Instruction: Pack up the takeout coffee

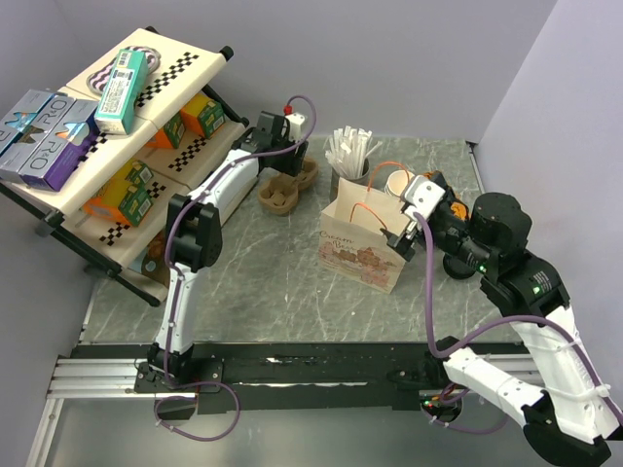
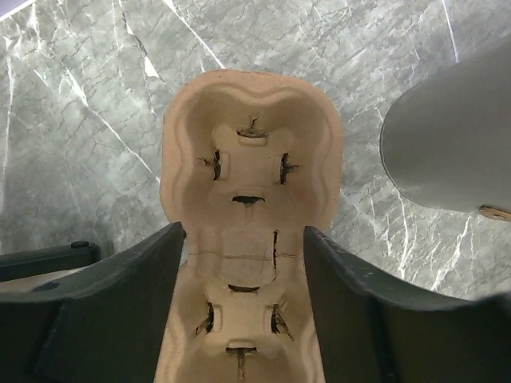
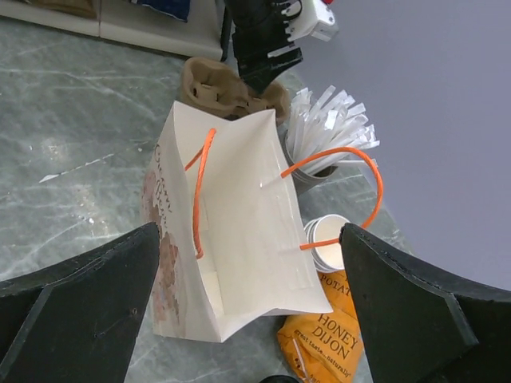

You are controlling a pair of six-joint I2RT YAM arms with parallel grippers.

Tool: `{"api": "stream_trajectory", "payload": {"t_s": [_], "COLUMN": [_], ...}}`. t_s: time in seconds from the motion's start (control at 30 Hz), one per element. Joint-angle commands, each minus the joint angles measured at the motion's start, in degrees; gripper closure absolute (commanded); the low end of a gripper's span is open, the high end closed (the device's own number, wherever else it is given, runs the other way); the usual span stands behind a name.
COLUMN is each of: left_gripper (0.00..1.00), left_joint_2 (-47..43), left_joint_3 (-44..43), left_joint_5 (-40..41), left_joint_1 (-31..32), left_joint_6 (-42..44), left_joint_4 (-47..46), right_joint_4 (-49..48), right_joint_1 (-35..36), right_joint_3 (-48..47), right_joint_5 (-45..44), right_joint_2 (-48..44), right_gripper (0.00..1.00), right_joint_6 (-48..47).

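A grey marble counter [image 1: 273, 292] with two robot arms bolted at its near edge. A white paper bag [image 1: 362, 248] with orange handles stands open in the middle of the counter, toward the right edge. The right gripper [image 3: 249, 231] hangs above the bag's mouth with its jaws spread fully wide and nothing between them; the bag's floor looks bare.

The takeout coffee [image 3: 275, 380] is probably the dark rounded shape cut off at the bottom of the right wrist view, on the counter just beside an orange honey dijon packet [image 3: 319, 339] at the foot of the bag. Too little of it shows to be sure.

Toward the far edge, left of the bag, lies a brown pulp cup carrier [image 2: 249, 112]. The left gripper [image 2: 243, 231] straddles its narrow waist, jaws partly apart, one finger just beside each side.

Along the far edge behind the bag stand a holder of wrapped straws [image 1: 348, 151] and a stack of white cups [image 1: 399, 183]. A slanted shelf rack [image 1: 97, 126] of boxes fills the far left corner.
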State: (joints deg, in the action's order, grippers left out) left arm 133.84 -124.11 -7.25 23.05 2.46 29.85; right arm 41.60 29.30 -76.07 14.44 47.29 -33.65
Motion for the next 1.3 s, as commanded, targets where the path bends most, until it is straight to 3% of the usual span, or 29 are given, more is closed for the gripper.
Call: {"api": "stream_trajectory", "payload": {"t_s": [0.0, 0.2, 0.47, 1.27], "left_gripper": [0.36, 0.42, 0.40, 0.47], "left_joint_2": [-1.48, -2.79, -2.45, 1.86], "left_joint_3": [-0.70, 2.82, 4.23, 0.98], "left_joint_5": [0.30, -0.23, 0.65, 2.24], "left_joint_1": [0.24, 0.68, 1.03, 1.12], "left_joint_6": [0.71, 0.79, 1.67, 2.11], "left_joint_4": [-0.14, 0.30, 0.39, 1.00], "right_joint_4": [-3.20, -4.43, -4.95, -6.62], "right_joint_1": [-0.38, -0.47, -0.65, -0.74], "right_joint_3": [-0.48, 0.84, 1.10, 2.77], "right_joint_5": [-2.04, -2.13, -1.69, -1.78], "right_joint_2": [0.35, 0.26, 0.53, 1.40], "right_gripper": [0.00, 0.00, 0.00, 0.00], "right_joint_6": [1.92, 1.92, 1.66, 0.69]}}
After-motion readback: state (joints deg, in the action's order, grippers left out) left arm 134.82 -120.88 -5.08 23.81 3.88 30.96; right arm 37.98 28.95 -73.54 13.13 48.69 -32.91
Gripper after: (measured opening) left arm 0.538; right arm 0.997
